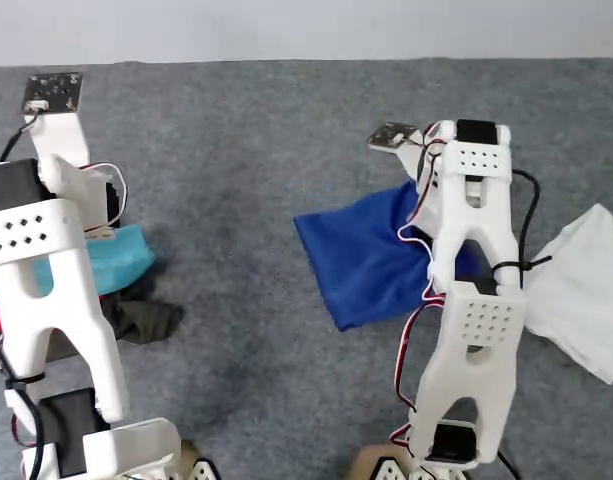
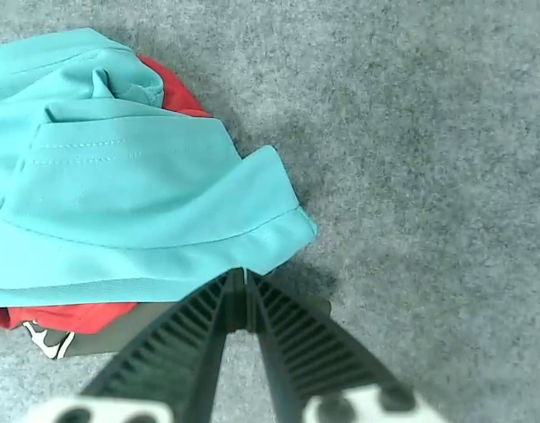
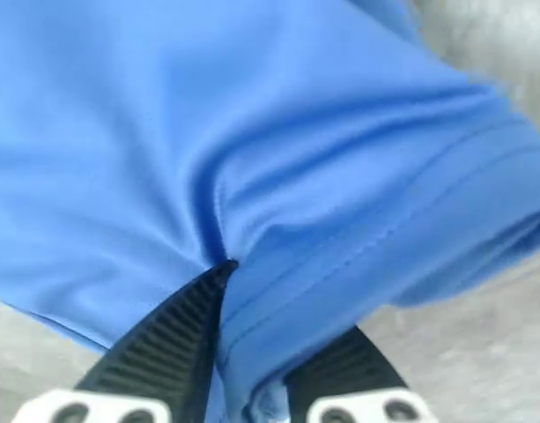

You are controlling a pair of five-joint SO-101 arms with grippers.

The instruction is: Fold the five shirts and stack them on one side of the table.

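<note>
A blue shirt (image 1: pixel 371 255) lies partly folded at the table's middle right, and my right gripper (image 3: pixel 252 352) is shut on a fold of the blue shirt (image 3: pixel 252 159). The right arm (image 1: pixel 474 280) stands over that shirt's right part. At the left edge a teal shirt (image 1: pixel 116 262) tops a pile with a red shirt (image 2: pixel 173 92) and a dark olive shirt (image 1: pixel 146 320) under it. My left gripper (image 2: pixel 245 291) is shut with nothing in it, well above the edge of the teal shirt (image 2: pixel 120 203). A white shirt (image 1: pixel 586 290) lies at the right edge.
The table is covered by grey carpet-like cloth (image 1: pixel 246 170). Open grey surface stretches between the two arms and along the far side. The left arm (image 1: pixel 46 280) covers part of the pile.
</note>
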